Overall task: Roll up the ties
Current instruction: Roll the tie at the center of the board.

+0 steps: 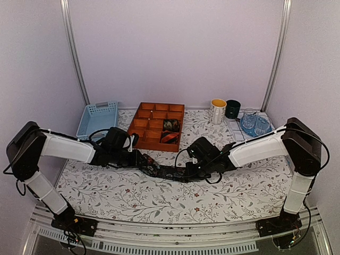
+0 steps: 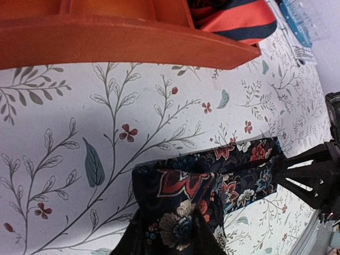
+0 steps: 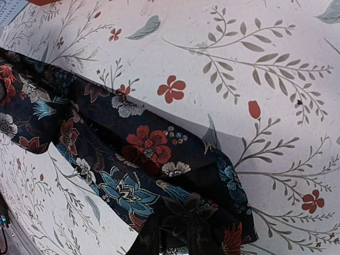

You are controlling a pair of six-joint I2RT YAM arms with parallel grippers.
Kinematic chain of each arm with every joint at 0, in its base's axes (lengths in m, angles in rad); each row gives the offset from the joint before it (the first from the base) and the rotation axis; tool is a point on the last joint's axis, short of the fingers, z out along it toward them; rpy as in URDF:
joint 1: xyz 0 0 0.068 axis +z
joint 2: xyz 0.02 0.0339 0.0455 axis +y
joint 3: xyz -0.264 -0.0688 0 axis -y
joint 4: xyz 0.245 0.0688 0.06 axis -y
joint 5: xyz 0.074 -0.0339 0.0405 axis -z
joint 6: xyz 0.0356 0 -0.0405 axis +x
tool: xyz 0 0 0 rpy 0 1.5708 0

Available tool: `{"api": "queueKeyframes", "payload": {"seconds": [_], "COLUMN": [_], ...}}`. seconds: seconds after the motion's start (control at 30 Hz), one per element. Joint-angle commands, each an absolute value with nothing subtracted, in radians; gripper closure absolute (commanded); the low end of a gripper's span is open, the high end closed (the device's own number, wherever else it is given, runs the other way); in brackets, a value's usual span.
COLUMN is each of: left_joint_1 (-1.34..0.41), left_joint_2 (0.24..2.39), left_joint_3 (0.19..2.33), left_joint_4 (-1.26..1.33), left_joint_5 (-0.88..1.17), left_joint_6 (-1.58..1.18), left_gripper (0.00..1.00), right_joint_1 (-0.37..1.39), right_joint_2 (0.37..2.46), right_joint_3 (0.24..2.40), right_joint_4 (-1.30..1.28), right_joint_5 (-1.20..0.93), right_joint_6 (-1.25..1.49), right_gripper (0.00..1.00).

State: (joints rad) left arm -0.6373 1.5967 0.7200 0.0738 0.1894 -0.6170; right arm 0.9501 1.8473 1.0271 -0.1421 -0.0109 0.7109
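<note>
**On the flowered worktop: one dark tie held at both ends**

Between the two arms, just in front of the orange tray [image 1: 137, 123], a dark floral tie [image 1: 162, 169] is lying as a long strip across the flower-printed worktop [image 1: 133, 202]. The left jaws are gripping its left end and the right jaws its right end. In each wrist view the fabric is bunching up toward the camera and hiding the fingertips.

Only the overhead view is showing the whole layout. A dark rolled tie [image 1: 171, 125] and a red-and-black tie [image 1: 170, 138] are sitting in the tray's right-hand column. A blue basket [image 1: 97, 119] is standing to the tray's left, with two mugs [image 1: 218, 110] and blue glasses [image 1: 254, 125] to its right.

The left wrist view is giving the pattern instead: red, cream and blue flowers on the tie [image 2: 212, 186]. It is also catching the tray wall [image 2: 133, 42] close by and the black right jaws at the far end. The right wrist view is showing the tie [image 3: 138, 159] lifting slightly and casting a shadow on the cloth.
</note>
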Motion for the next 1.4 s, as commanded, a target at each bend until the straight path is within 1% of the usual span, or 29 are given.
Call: {"api": "queueKeyframes", "payload": {"seconds": [0.0,0.47,0.73,0.97,1.03,1.17,1.37], "left_joint_1": [-0.659,-0.707,-0.781,-0.829,-0.845,-0.886,-0.934], "left_joint_2": [1.568,1.568,1.589,1.599,1.606,1.630,1.685], "left_joint_3": [0.755,0.818,0.869,0.891,0.900,0.931,0.985], "left_joint_4": [0.011,-0.090,-0.167,-0.216,-0.231,-0.273,-0.340], "left_joint_5": [0.131,-0.001,-0.142,-0.240,-0.281,-0.385,-0.514], "left_joint_6": [-0.581,-0.524,-0.426,-0.407,-0.401,-0.395,-0.390], "left_gripper": [0.79,0.80,0.82,0.83,0.83,0.84,0.85], "right_joint_1": [0.973,1.087,1.091,1.079,1.079,1.079,1.080], "right_joint_2": [1.913,1.870,1.853,1.857,1.835,1.756,1.621], "right_joint_3": [0.990,0.908,0.920,0.930,0.928,0.934,0.972], "right_joint_4": [-0.147,-0.139,-0.148,-0.151,-0.139,-0.126,-0.146], "right_joint_5": [-0.018,-0.054,-0.040,-0.038,-0.040,-0.049,-0.062], "right_joint_6": [0.746,0.869,0.875,0.869,0.865,0.848,0.815], "right_gripper": [0.81,0.81,0.82,0.82,0.79,0.69,0.64]}}
